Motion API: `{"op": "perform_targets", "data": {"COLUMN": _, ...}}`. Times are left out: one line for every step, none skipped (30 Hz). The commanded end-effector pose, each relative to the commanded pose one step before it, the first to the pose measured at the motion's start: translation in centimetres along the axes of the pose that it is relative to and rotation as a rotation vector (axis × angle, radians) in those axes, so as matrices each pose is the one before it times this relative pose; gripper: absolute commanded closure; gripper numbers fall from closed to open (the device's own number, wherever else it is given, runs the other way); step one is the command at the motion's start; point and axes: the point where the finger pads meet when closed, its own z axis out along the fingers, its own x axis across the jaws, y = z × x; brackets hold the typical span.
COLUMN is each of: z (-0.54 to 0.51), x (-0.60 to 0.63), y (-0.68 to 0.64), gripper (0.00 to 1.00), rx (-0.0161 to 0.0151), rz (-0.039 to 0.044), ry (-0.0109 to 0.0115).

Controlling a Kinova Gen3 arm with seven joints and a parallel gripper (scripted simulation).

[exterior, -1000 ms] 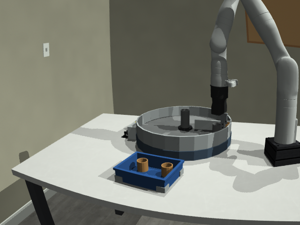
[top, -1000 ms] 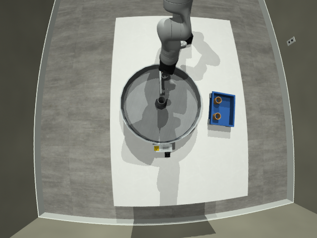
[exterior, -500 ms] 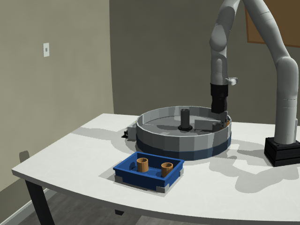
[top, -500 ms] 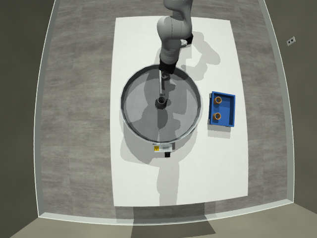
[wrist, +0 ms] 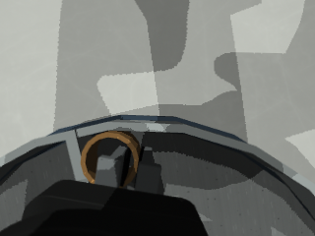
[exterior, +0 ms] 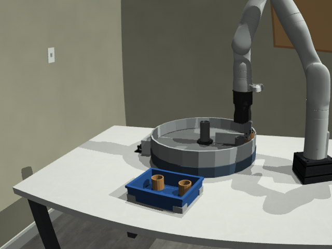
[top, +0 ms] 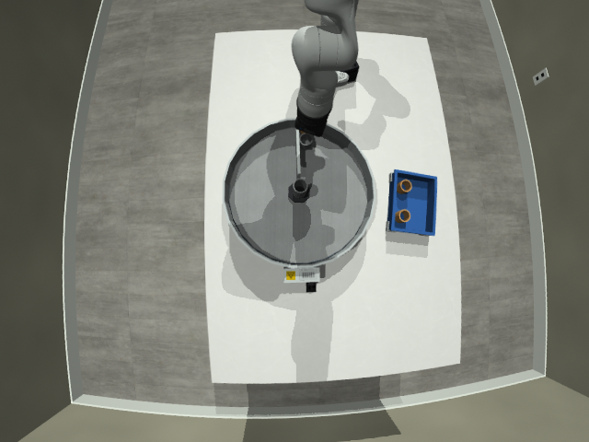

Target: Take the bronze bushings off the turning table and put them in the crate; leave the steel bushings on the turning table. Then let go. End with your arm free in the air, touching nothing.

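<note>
Top view: one white table (top: 389, 308) (exterior: 93, 198), pale and faintly mottled, crossed by grey shadows; grey plank-patterned floor (top: 143, 214) (exterior: 88, 227); olive-drab walls (top: 28, 190) (exterior: 85, 67); one outlet plate (top: 540, 75) at the side. Round turning table (top: 230, 191) (exterior: 214, 159) (wrist: 196, 139), grey, rimmed, with a hollow-topped centre post (top: 299, 189) (exterior: 204, 131). Blue crate (top: 434, 204) (exterior: 155, 199), open, well apart from the arm, containing two bronze bushings, upright, orange-brown, open-topped. Exterior view: dark table leg, one pale switch plate (exterior: 51, 55), part of a brown framed board (exterior: 303, 26); the crate bears grey corner pieces. One further bronze bushing (top: 303, 133) (exterior: 251, 135) (wrist: 85, 158), plain and orange-brown, at the turning table's edge nearest the arm base; one grey bushing (top: 306, 137) (exterior: 239, 140) near it, inside the rim. Wrist view: pale surface under patchwork shadow beyond the rim; the bushing shows as a thin round ring, its wall pinched by the gripper (top: 304, 133) (exterior: 247, 138) (wrist: 133, 158), one finger inside the bore, one outside.
</note>
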Motion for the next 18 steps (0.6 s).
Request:
{"op": "perform_targets", "data": {"z": -0.059, "x": 0.006, "y": 0.039, "gripper": 1.0, "rx": -0.00178, "rz": 0.0002, "ry": 0.00049}}
{"op": "perform_targets", "data": {"z": 0.0, "x": 0.0, "y": 0.0, "gripper": 1.0, "rx": 0.0, "rz": 0.0, "ry": 0.0}}
{"op": "perform_targets", "data": {"z": 0.0, "x": 0.0, "y": 0.0, "gripper": 1.0, "rx": 0.0, "rz": 0.0, "ry": 0.0}}
{"op": "perform_targets", "data": {"z": 0.0, "x": 0.0, "y": 0.0, "gripper": 1.0, "rx": 0.0, "rz": 0.0, "ry": 0.0}}
{"op": "perform_targets", "data": {"z": 0.0, "x": 0.0, "y": 0.0, "gripper": 1.0, "rx": 0.0, "rz": 0.0, "ry": 0.0}}
{"op": "perform_targets", "data": {"z": -0.144, "x": 0.0, "y": 0.0, "gripper": 1.0, "rx": 0.00009, "rz": -0.00003, "ry": -0.00003}}
{"op": "perform_targets", "data": {"z": -0.15, "x": 0.0, "y": 0.0, "gripper": 1.0, "rx": -0.00001, "rz": -0.00001, "ry": 0.00001}}
{"op": "perform_targets", "data": {"z": -0.15, "x": 0.0, "y": 0.0, "gripper": 1.0, "rx": -0.00001, "rz": -0.00001, "ry": 0.00001}}
{"op": "perform_targets", "data": {"z": -0.15, "x": 0.0, "y": 0.0, "gripper": 1.0, "rx": -0.00001, "rz": -0.00001, "ry": 0.00001}}
{"op": "perform_targets", "data": {"z": -0.15, "x": 0.0, "y": 0.0, "gripper": 1.0, "rx": -0.00001, "rz": -0.00001, "ry": 0.00001}}
{"op": "perform_targets", "data": {"z": 0.0, "x": 0.0, "y": 0.0, "gripper": 1.0, "rx": 0.0, "rz": 0.0, "ry": 0.0}}
{"op": "perform_targets", "data": {"z": 0.0, "x": 0.0, "y": 0.0, "gripper": 1.0, "rx": 0.0, "rz": 0.0, "ry": 0.0}}
{"op": "perform_targets", "data": {"z": 0.0, "x": 0.0, "y": 0.0, "gripper": 1.0, "rx": 0.0, "rz": 0.0, "ry": 0.0}}
{"op": "perform_targets", "data": {"z": 0.0, "x": 0.0, "y": 0.0, "gripper": 1.0, "rx": 0.0, "rz": 0.0, "ry": 0.0}}
{"op": "perform_targets", "data": {"z": 0.0, "x": 0.0, "y": 0.0, "gripper": 1.0, "rx": 0.0, "rz": 0.0, "ry": 0.0}}
{"op": "perform_targets", "data": {"z": 0.0, "x": 0.0, "y": 0.0, "gripper": 1.0, "rx": 0.0, "rz": 0.0, "ry": 0.0}}
{"op": "perform_targets", "data": {"z": 0.0, "x": 0.0, "y": 0.0, "gripper": 1.0, "rx": 0.0, "rz": 0.0, "ry": 0.0}}
{"op": "perform_targets", "data": {"z": 0.0, "x": 0.0, "y": 0.0, "gripper": 1.0, "rx": 0.0, "rz": 0.0, "ry": 0.0}}
